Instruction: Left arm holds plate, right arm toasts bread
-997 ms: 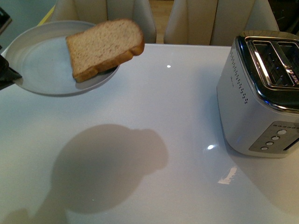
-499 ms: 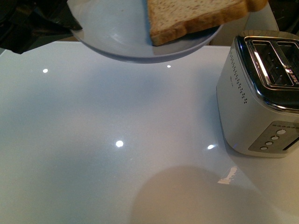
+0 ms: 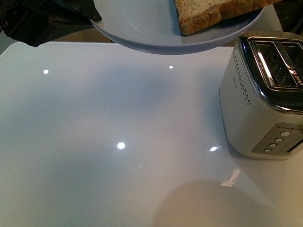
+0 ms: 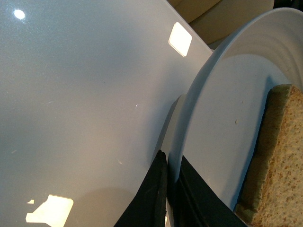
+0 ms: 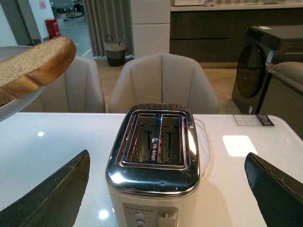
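Observation:
The pale blue-grey plate [image 3: 151,28] hangs high over the white table, its edge to the left of the toaster [image 3: 265,94]. My left gripper [image 3: 90,15] is shut on the plate's rim [image 4: 199,94], one black finger [image 4: 158,194] under it and the other on top. The slice of bread [image 3: 213,12] lies on the plate's toaster side and overhangs the rim. In the right wrist view the bread [image 5: 33,66] shows up high, beside the toaster's two empty slots [image 5: 154,137]. My right gripper [image 5: 166,156] stands open, facing the toaster's front with nothing between its fingers.
The white glossy table [image 3: 118,142] stretches in front of the toaster. Beige chairs [image 5: 163,80] stand behind the far table edge. A small card [image 5: 253,120] lies on the table behind the toaster.
The left arm has carried the plate and bread to the right, towards the toaster, and up towards the top of the front view. The toaster has not moved.

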